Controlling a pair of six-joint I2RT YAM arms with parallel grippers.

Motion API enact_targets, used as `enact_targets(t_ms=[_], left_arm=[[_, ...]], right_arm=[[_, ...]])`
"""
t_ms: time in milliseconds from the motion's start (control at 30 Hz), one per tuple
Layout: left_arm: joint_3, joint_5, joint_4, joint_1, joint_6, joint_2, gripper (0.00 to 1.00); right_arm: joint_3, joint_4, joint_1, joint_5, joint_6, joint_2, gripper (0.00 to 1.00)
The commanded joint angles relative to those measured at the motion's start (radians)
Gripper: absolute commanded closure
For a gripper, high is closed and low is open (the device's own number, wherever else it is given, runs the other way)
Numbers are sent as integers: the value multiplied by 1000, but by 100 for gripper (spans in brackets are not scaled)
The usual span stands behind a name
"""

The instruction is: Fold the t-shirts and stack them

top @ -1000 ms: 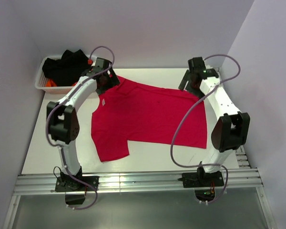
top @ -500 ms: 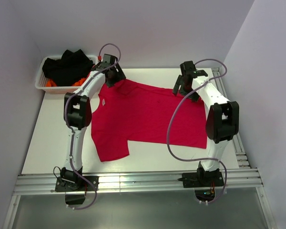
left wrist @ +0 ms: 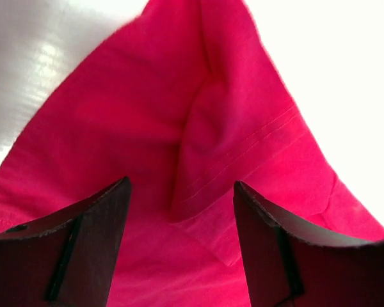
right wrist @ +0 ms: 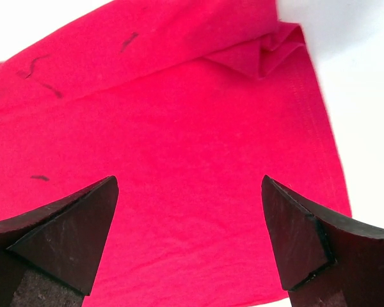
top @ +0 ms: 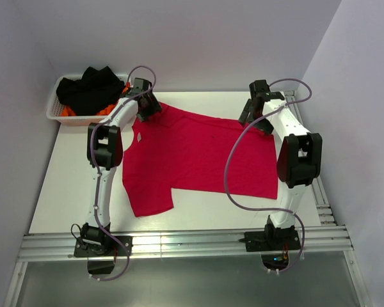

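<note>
A crimson red t-shirt [top: 198, 153] lies spread flat on the white table [top: 70, 185], collar to the left. My left gripper [top: 147, 110] is down at its far left sleeve. In the left wrist view that gripper [left wrist: 179, 204] is open, its fingers [left wrist: 89, 243] standing either side of a folded ridge of the red t-shirt [left wrist: 205, 141]. My right gripper [top: 251, 118] hovers at the shirt's far right corner. It [right wrist: 189, 192] is wide open over flat red t-shirt [right wrist: 179, 128], with a small turned-over fold at the hem corner [right wrist: 269, 54].
A white mesh basket [top: 53, 110] sits at the far left corner, holding black cloth [top: 89, 89] and something orange [top: 67, 110]. Walls close in behind and on both sides. A metal rail [top: 179, 246] runs along the near edge.
Both arms have stretched out toward the far edge of the shirt. The left gripper settled onto the sleeve and the right one shifted slightly over the far right corner.
</note>
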Motion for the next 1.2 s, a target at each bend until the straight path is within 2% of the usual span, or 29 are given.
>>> enact_targets(t_ms=[0,433,1167], left_arm=[[59,14,12,0,-21,40,29],[56,60,24,-15,-36,21,35],[-42,-18,-27,-29,10,-104,37]], right_arm=[[37,-18,-20,21,-3,13,0],[2,-9,-45,18,0,18,0],[-39,14,-48,-21,10,-7,0]])
